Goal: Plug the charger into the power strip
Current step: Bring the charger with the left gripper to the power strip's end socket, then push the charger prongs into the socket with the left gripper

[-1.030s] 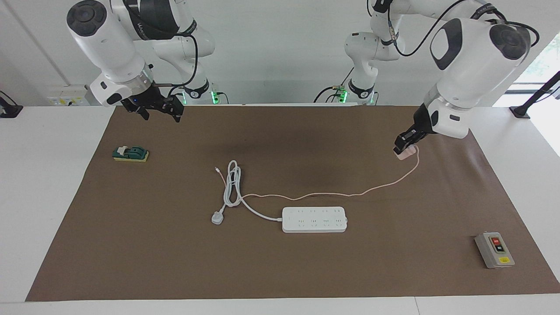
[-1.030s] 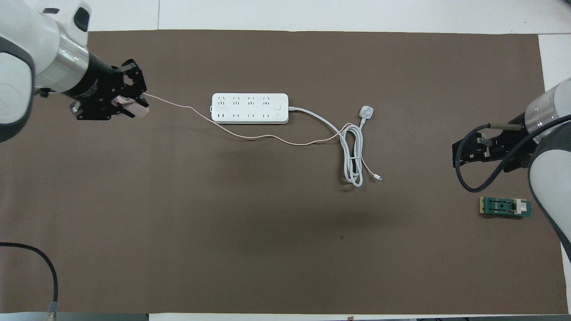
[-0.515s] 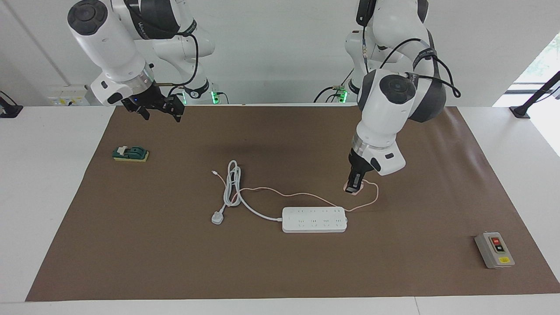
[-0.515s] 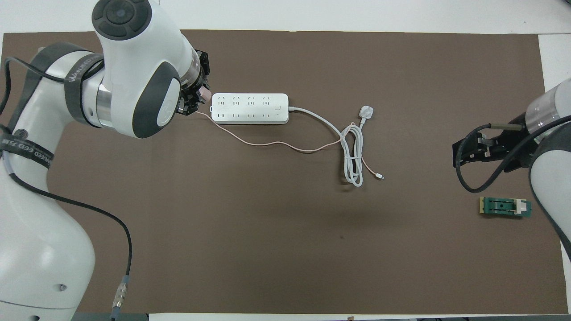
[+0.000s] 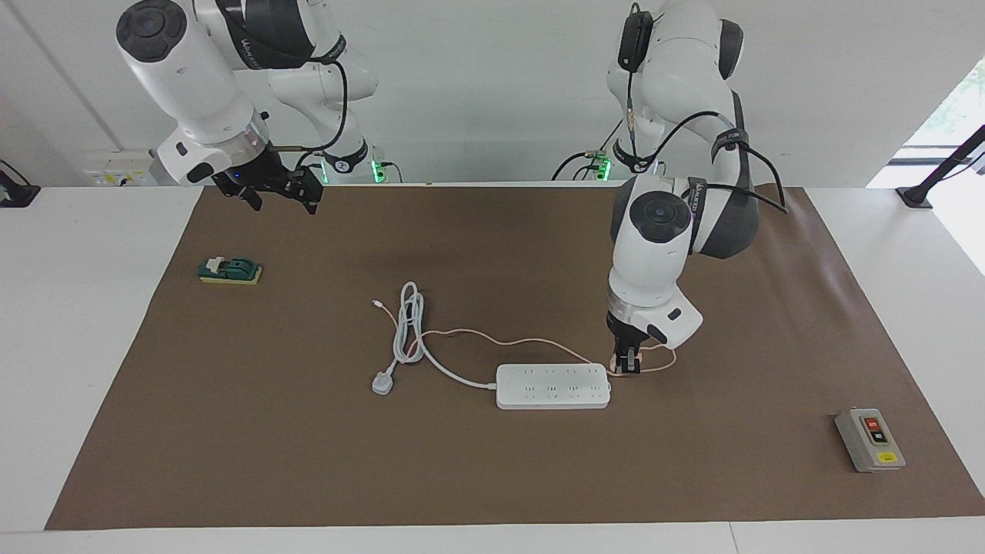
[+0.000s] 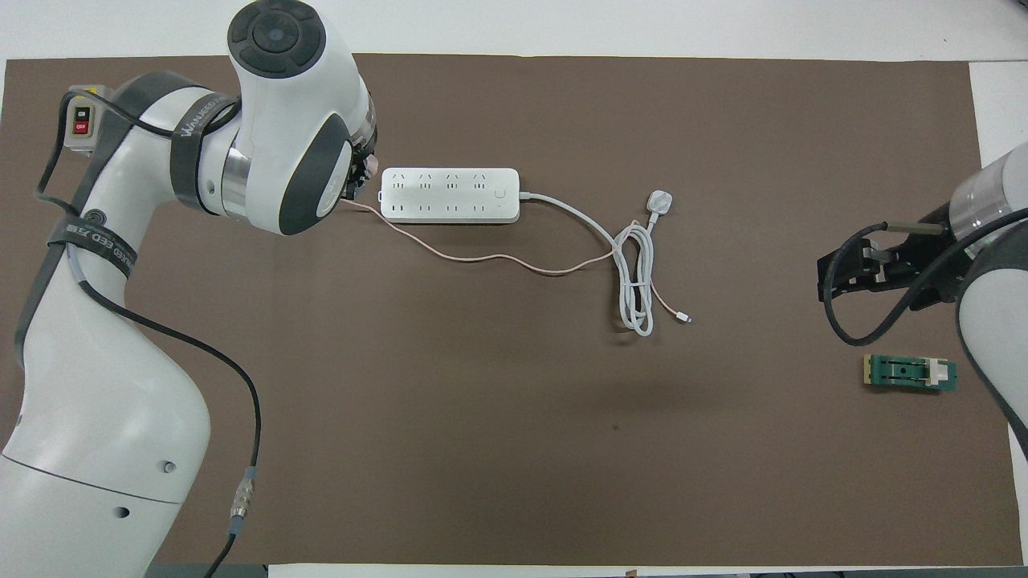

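Observation:
The white power strip (image 5: 552, 385) (image 6: 450, 195) lies flat on the brown mat, sockets up. My left gripper (image 5: 627, 366) points straight down just off the strip's end toward the left arm's end of the table. It is shut on the small pale-pink charger (image 5: 618, 361) (image 6: 372, 164), held low beside that end. In the overhead view the left wrist hides most of the gripper. The thin pink cable (image 5: 492, 337) (image 6: 482, 258) trails along the mat to the coiled white cord. My right gripper (image 5: 281, 198) (image 6: 827, 277) waits open and holds nothing, over the mat toward the right arm's end.
The strip's thick white cord ends in a white three-pin plug (image 5: 382, 382) (image 6: 659, 201). A grey box with red and black buttons (image 5: 869, 439) (image 6: 80, 120) sits toward the left arm's end. A green and yellow block (image 5: 229, 270) (image 6: 910, 373) lies toward the right arm's end.
My left gripper carried the charger across the mat and down to the strip's end. The pink cable bunched into a small loop there. The right arm stayed put.

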Tool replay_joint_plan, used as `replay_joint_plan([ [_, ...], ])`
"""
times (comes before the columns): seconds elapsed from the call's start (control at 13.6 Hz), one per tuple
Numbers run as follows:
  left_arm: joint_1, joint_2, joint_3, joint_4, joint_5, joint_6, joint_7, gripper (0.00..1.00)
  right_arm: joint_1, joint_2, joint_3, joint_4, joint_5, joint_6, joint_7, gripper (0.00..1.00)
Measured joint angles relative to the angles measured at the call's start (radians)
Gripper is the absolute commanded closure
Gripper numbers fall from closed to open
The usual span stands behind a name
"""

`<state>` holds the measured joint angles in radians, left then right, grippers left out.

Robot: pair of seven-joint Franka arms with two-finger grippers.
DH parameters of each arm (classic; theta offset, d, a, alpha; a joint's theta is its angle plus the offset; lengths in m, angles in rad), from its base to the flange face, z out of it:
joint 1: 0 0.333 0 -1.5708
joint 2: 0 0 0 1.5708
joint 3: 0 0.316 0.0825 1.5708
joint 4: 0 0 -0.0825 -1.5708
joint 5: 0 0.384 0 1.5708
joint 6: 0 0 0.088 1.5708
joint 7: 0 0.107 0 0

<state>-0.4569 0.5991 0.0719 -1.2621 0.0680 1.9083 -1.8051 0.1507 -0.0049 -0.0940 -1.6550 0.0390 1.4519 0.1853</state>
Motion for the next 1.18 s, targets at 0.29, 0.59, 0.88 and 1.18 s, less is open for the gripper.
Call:
replay_joint_plan([
  [0.29,-0.013,0.044,-0.001,0.000,0.016,0.000,-0.049,1.00,0.000,0.000,0.000,0.000,0.000,-0.001,0.000,0.00],
  [0.59,-0.028,0.069,-0.001,0.000,0.033,-0.001,-0.092,1.00,-0.001,0.000,-0.002,0.000,0.000,-0.002,0.000,0.00],
  [0.88,-0.040,0.070,-0.002,0.000,0.033,-0.005,-0.107,1.00,-0.010,0.000,-0.005,0.000,0.000,-0.006,0.000,0.00],
  [1.18,-0.047,0.071,-0.002,0.000,0.033,-0.007,-0.110,1.00,-0.010,0.000,-0.005,0.000,0.000,-0.006,0.000,0.00],
])
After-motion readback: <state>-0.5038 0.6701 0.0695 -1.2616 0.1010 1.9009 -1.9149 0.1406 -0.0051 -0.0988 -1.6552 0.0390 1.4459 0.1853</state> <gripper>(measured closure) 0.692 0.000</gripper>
